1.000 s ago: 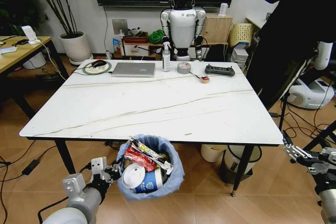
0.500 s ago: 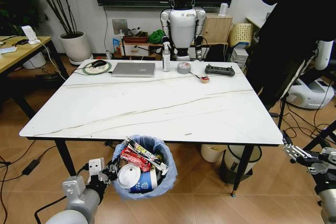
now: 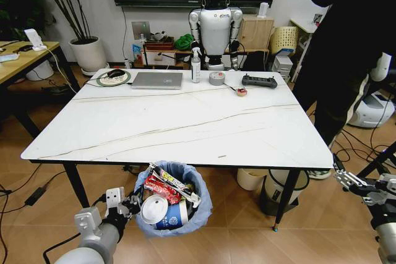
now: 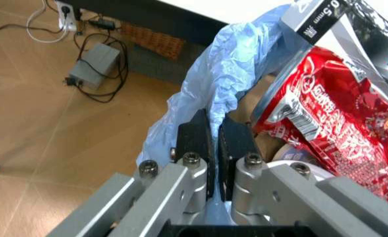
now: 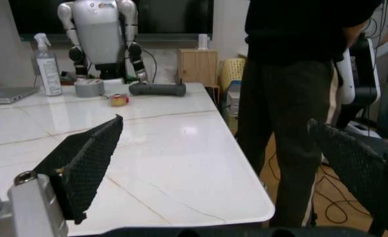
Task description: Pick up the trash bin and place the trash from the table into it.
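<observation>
Blue bag-lined trash bin (image 3: 174, 199), full of trash (image 3: 166, 195), hangs from the left gripper (image 4: 213, 143) pinching its rim; keep it level, while the right gripper (image 5: 213, 163) waits wide open beside the surface (image 3: 179, 122).

Left arm low and gripping, right arm idle at the side.

The left hand (image 3: 130, 203) sits low at the robot's front left, its black pads (image 4: 195, 140) pinched together on thin blue plastic. The right hand (image 3: 346, 180) hangs low at the far right, fingers spread wide apart.
</observation>
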{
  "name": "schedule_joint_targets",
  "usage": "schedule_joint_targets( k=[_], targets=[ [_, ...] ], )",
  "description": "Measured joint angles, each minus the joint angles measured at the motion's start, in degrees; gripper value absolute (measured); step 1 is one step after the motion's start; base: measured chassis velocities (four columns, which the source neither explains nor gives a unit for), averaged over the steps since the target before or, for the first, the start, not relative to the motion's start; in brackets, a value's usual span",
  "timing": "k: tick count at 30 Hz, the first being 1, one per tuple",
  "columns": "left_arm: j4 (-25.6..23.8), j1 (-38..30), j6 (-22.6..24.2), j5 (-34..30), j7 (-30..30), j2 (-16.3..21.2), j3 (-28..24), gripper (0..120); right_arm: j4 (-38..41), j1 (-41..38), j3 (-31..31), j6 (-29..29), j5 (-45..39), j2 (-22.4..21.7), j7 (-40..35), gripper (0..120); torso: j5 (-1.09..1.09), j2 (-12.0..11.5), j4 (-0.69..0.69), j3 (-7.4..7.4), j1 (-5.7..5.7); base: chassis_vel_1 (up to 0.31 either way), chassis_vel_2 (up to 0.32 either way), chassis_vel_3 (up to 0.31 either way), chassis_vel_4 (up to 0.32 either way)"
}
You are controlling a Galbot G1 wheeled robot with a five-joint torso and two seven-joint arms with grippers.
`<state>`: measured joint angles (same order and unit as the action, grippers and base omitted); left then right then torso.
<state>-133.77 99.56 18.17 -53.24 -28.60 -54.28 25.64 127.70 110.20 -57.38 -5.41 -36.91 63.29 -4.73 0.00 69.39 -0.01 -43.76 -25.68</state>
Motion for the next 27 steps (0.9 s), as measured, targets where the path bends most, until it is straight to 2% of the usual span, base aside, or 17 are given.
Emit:
schedule_joint_targets(
  k=[27],
  targets=[
    [2.28,-1.24,0.39,-0.2,0.34,-2.12,-1.32,0,0.0,0.0,0.0,0.0,0.0,0.0,0.0,100,0.0,-8.42,0.01,4.74,3.7,0.0,0.0,0.0,0.0]
  ],
)
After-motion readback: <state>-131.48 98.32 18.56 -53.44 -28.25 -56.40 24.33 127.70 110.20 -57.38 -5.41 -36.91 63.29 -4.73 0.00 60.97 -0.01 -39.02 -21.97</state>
